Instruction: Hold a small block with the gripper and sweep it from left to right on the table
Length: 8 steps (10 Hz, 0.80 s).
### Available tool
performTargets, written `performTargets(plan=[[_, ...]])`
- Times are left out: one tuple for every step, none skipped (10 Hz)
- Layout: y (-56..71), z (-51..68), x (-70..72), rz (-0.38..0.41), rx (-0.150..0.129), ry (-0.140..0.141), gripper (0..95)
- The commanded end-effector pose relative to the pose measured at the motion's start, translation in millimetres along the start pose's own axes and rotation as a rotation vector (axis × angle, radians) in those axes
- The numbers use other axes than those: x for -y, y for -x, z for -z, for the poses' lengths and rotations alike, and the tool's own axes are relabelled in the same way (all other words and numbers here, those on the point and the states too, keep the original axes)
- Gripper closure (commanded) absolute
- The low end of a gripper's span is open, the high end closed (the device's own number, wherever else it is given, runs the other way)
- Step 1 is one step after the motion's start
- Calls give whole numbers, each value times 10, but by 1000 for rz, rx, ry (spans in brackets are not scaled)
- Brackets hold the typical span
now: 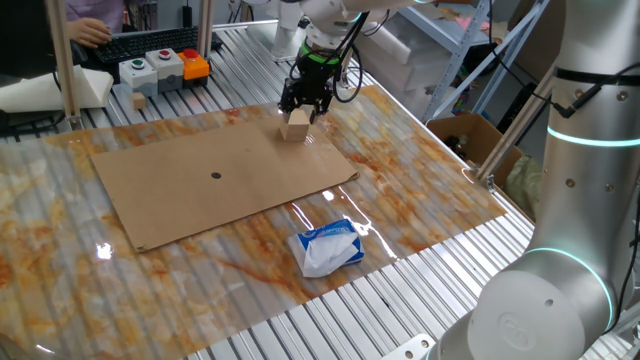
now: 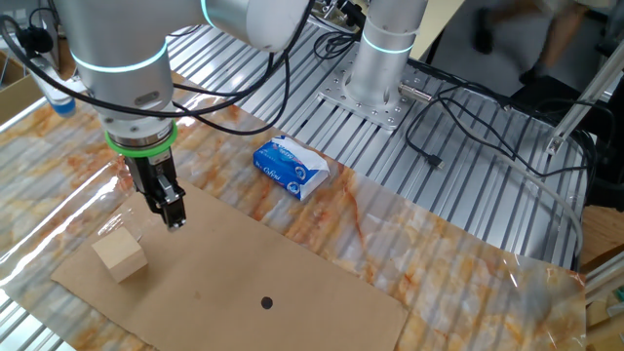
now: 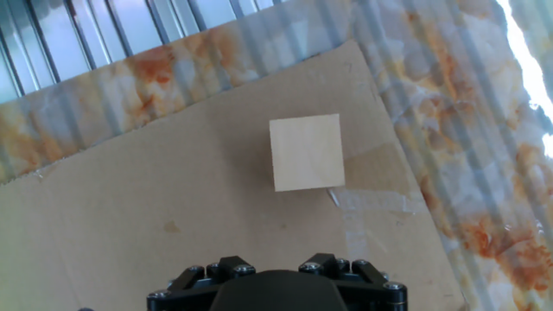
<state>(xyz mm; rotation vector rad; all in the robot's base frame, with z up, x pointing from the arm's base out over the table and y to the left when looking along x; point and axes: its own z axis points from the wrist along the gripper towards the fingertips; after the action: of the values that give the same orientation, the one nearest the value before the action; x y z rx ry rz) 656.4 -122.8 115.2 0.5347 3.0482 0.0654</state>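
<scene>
The small block (image 1: 295, 125) is a light-tan wooden cube. It rests on the far right part of a brown cardboard sheet (image 1: 200, 185) that lies on the marbled table (image 1: 420, 170). My gripper (image 1: 305, 103) hangs just above and slightly behind the block, open and empty, not touching it. In the other fixed view the gripper (image 2: 174, 216) is up and to the right of the block (image 2: 120, 257). In the hand view the block (image 3: 307, 153) lies ahead of the finger bases at the bottom edge. The fingertips are out of frame there.
A white-and-blue soft packet (image 1: 326, 248) lies on the table in front of the cardboard. A button box (image 1: 165, 68) and keyboard sit at the back left. A second arm's base (image 2: 385, 58) stands on the slatted frame. A cardboard box (image 1: 470, 135) is at the right.
</scene>
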Motion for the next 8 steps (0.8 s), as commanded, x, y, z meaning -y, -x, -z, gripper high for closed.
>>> performTargets(plan=[[-6, 3, 0, -9, 0, 0, 380], [-6, 3, 0, -15, 3, -2, 380], [-6, 3, 0, -21, 2, -3, 190], [-6, 3, 0, -23, -3, -4, 190], [-6, 3, 0, -29, -7, -5, 190], [-6, 3, 0, -38, -9, -5, 190], [-6, 3, 0, -47, -18, -2, 190], [-6, 3, 0, -56, -20, 2, 190]])
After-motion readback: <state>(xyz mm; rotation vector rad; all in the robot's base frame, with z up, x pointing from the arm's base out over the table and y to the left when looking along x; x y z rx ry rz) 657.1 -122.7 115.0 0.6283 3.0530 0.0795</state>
